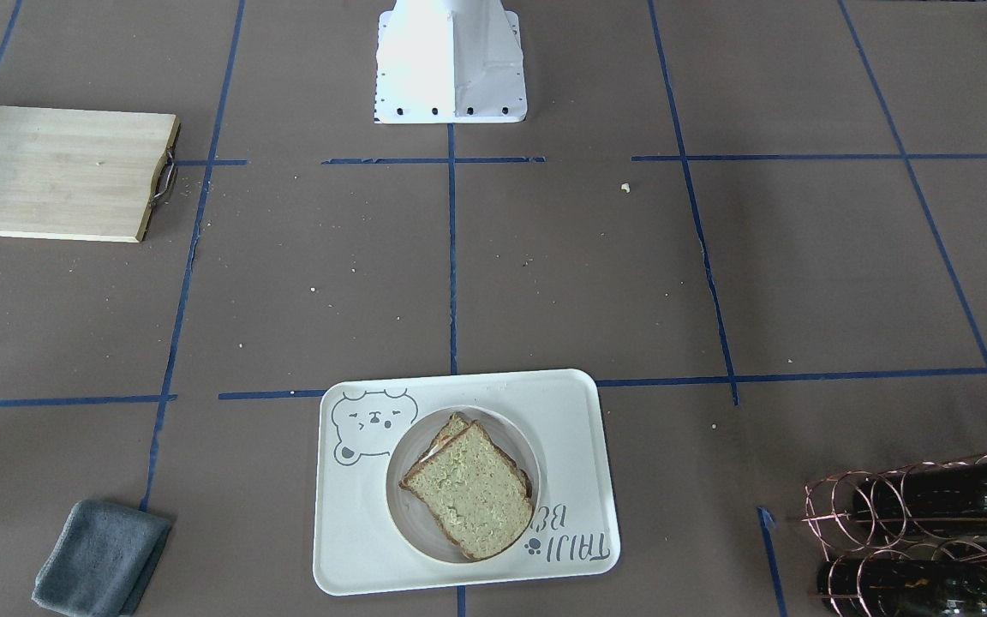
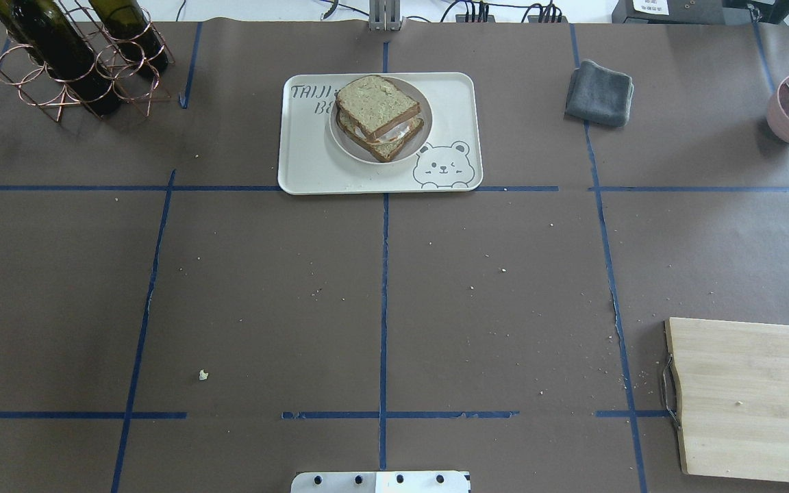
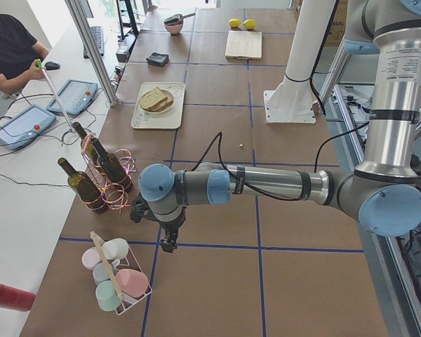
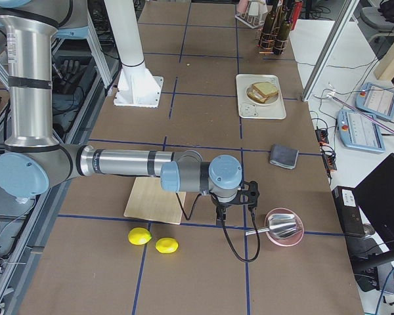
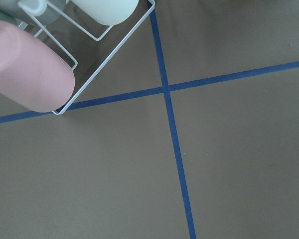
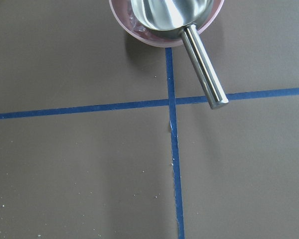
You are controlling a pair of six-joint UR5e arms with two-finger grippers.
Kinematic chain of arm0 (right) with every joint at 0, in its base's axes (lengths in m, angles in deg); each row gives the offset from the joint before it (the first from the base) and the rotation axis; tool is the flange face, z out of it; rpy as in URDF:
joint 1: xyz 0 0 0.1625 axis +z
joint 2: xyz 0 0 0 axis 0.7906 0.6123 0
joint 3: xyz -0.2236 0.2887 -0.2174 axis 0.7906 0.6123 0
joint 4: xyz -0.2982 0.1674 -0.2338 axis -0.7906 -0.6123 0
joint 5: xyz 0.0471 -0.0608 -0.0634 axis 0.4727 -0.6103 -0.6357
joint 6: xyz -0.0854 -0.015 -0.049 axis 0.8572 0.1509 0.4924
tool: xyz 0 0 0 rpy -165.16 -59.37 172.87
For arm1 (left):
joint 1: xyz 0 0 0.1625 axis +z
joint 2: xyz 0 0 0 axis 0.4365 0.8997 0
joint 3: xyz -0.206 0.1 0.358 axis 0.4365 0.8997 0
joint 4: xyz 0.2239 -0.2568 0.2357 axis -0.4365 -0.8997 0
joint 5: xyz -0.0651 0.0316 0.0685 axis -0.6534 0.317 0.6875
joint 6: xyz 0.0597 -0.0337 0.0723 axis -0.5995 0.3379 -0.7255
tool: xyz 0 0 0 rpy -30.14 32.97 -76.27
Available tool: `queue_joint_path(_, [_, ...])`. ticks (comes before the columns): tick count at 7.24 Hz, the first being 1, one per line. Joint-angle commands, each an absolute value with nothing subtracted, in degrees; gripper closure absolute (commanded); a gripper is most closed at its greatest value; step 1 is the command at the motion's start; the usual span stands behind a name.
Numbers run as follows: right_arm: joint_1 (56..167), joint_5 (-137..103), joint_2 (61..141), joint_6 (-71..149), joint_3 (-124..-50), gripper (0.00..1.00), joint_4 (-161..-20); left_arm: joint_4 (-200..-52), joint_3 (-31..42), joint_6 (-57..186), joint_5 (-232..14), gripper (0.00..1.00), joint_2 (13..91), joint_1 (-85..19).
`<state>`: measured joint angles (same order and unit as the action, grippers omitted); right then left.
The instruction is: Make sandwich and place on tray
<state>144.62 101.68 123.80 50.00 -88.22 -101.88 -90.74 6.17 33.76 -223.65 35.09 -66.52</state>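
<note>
Sandwich point(image 2: 377, 106) on round plate point(image 2: 341, 137) inside tray point(image 2: 312, 164)

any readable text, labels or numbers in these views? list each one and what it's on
"TAIJI": printed on the tray, at the end away from its bear drawing.
"BE": second line under it on the tray; the rest is hidden under the plate that holds the sandwich.
Left arm sticker: print too small to read.
Right arm sticker: print too small to read.
White label beyond the table's far edge: too blurred to read.
</note>
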Motion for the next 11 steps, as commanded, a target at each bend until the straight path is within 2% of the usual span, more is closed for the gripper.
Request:
queue_joint_path(1, [144.6,101.5,123.9,50.0,-88.2,0.0,-101.7,-91.0,6.1,34.8,-223.7,0.0,35.2,-66.6])
queue_joint_path(4, [144.6,101.4,123.8,50.0,-88.2,0.0,-101.7,-94.7,5.7,41.1,-223.7,0.0,35.9,-66.5])
queue_joint_path(7, [144.6,101.5,123.9,50.1,-88.1,0.0,-101.7,-102.1,0.7,44.5,-223.7,0.0,36.0,-66.2])
queue_joint_path(11, [144.6,101.5,123.9,50.0,-88.2,0.0,-101.5,-102.2,0.6,44.6,-223.8,0.0,35.4,-66.1])
